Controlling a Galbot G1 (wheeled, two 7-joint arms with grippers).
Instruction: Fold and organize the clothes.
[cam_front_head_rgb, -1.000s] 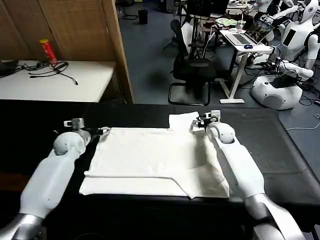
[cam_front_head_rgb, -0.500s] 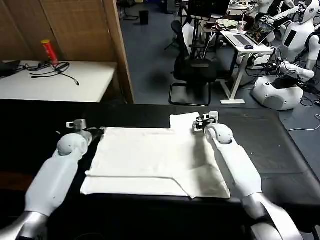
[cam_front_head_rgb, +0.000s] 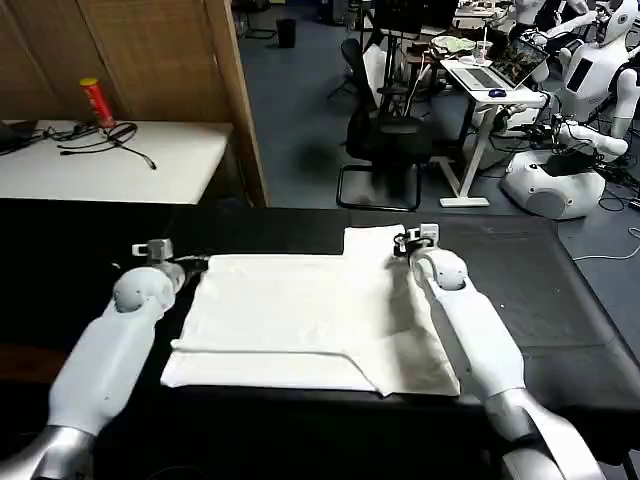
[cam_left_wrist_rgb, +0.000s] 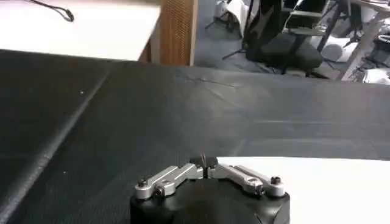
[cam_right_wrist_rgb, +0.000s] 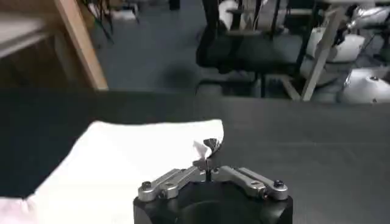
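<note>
While no lettering shows on its plain upper side, the white T-shirt (cam_front_head_rgb: 310, 320) lies partly folded on the black table (cam_front_head_rgb: 560, 290); left gripper (cam_front_head_rgb: 196, 263) is closed beside one far corner and right gripper (cam_front_head_rgb: 402, 243) pinches the other

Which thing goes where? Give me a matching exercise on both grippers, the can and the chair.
Things:
1. left gripper
2. right gripper
3. can
4. chair

Places:
A. on the white table
B. at the T-shirt's far right corner
C. on the floor beyond the black table
D. at the T-shirt's far left corner

Pairs: 1-D, 2-B, 3-A, 4-C
</note>
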